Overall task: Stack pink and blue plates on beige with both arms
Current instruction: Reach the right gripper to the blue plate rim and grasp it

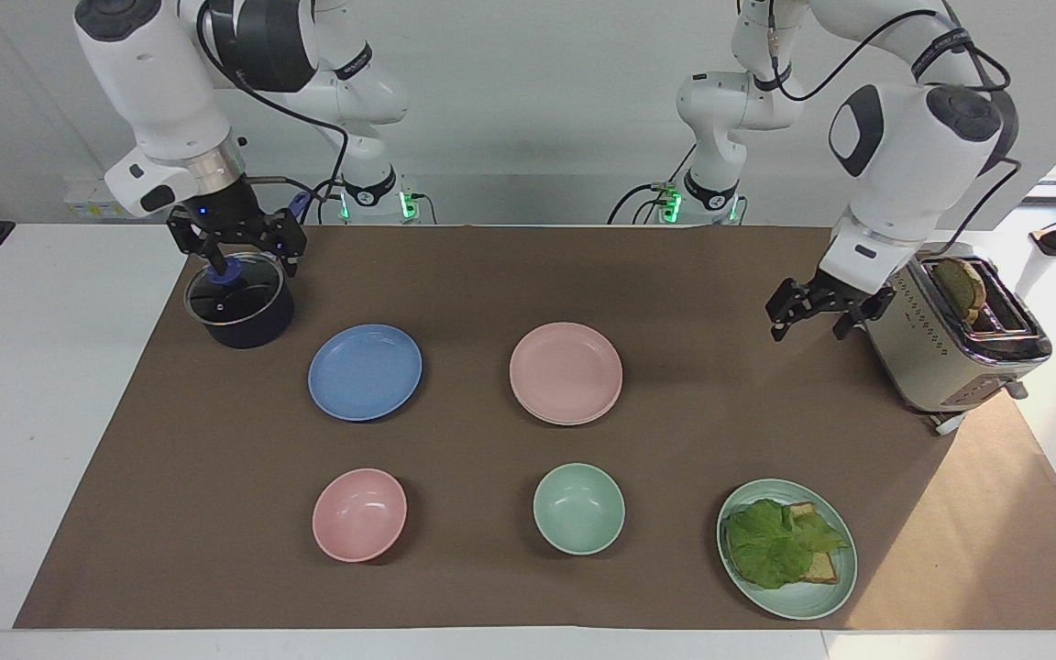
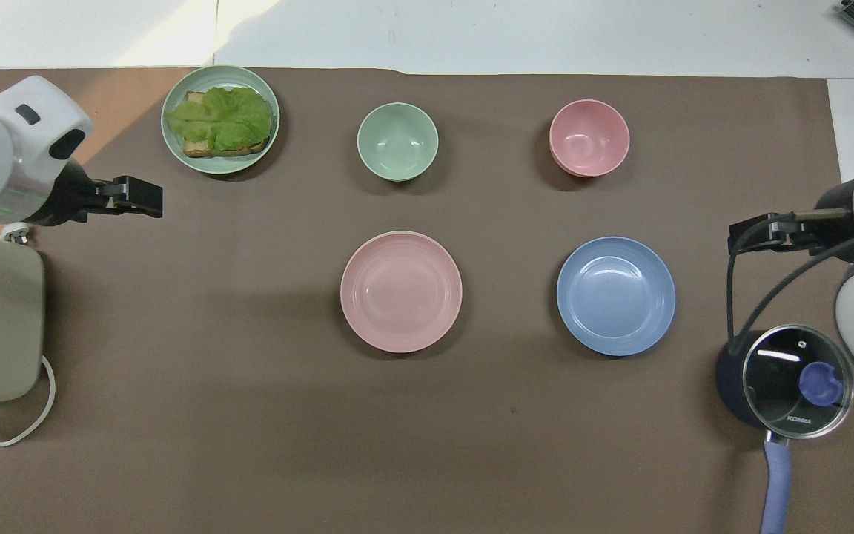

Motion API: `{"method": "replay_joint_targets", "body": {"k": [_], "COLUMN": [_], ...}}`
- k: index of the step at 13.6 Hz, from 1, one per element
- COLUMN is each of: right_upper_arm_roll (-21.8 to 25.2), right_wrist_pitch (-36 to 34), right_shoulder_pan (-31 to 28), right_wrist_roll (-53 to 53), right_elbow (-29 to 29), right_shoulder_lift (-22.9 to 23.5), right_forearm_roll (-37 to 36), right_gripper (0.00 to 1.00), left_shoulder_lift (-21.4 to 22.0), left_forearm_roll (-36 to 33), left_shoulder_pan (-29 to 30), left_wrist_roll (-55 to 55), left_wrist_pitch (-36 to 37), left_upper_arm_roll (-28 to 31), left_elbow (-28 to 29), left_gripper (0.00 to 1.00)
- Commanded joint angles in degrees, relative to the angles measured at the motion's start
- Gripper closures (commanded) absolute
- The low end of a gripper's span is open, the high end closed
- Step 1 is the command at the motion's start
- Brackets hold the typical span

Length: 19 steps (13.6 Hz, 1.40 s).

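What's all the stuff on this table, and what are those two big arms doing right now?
pink plate: one, pale pink, mid-table, resting on a cream-beige plate whose rim just shows beneath it
blue plate: one, cornflower blue, beside the pink plate, toward the right arm's end
pink bowl: one, farther from the robots than the blue plate
green bowl: one, mint, beside the pink bowl
green plate: one, mint, holding toast and lettuce
saucepan: one, dark blue, glass lid, at the right arm's end
toaster: one, cream, bread in its slot, at the left arm's end
left gripper: open, empty, beside the toaster
right gripper: open, empty, over the saucepan
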State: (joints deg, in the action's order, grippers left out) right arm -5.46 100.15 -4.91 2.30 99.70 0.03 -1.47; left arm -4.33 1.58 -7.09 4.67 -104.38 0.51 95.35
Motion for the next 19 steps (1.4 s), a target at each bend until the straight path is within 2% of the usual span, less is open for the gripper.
{"method": "replay_joint_targets", "body": {"k": [1, 7, 8, 11, 13, 15, 18, 19], "right_upper_arm_roll": [-0.5, -0.5, -0.5, -0.5, -0.5, -0.5, -0.5, -0.6], "right_wrist_pitch": [7.1, 28.9, 33.3, 38.2, 40.7, 41.4, 40.9, 40.8], "right_shoulder_pan": [-0.8, -2.8, -3.3, -5.3, -5.8, -7.0, -7.0, -6.8], "right_wrist_roll": [1.0, -1.3, -3.1, -8.2, -11.5, -14.1, -14.4, -14.5], "right_elbow": [7.9, 23.7, 26.6, 29.6, 30.0, 30.1, 30.1, 30.0], "right_shoulder_lift": [-0.2, 3.5, 3.7, 6.0, 8.4, 9.2, 9.3, 9.2], "right_forearm_roll": [0.2, 0.7, 3.0, 7.7, 10.9, 13.8, 16.2, 17.5], "right_gripper": [0.0, 0.0, 0.0, 0.01, 0.09, 0.23, 0.59, 0.75], "left_shoulder_lift": [0.4, 2.8, 3.2, 3.2, 3.2, 3.2, 3.2, 3.2], "left_forearm_roll": [-1.2, -1.2, -1.2, -1.2, -1.1, -1.1, -1.2, -1.2], "left_shoulder_pan": [1.8, 2.6, 2.6, 2.6, 2.7, 2.8, 2.8, 2.8], "left_wrist_roll": [-4.4, -4.5, -4.5, -4.3, -4.3, -4.3, -4.3, -4.3], "left_wrist_pitch": [4.3, 6.1, 6.6, 6.6, 6.4, 6.6, 6.6, 6.6], "left_upper_arm_roll": [-0.2, -0.3, -0.3, -0.4, -0.3, -0.2, -0.3, -0.3], "left_elbow": [-3.1, -3.1, -3.1, -3.1, -3.0, -3.0, -3.0, -3.0], "left_gripper": [0.0, 0.0, 0.0, 0.0, 0.0, 0.0, 0.0, 0.0]}}
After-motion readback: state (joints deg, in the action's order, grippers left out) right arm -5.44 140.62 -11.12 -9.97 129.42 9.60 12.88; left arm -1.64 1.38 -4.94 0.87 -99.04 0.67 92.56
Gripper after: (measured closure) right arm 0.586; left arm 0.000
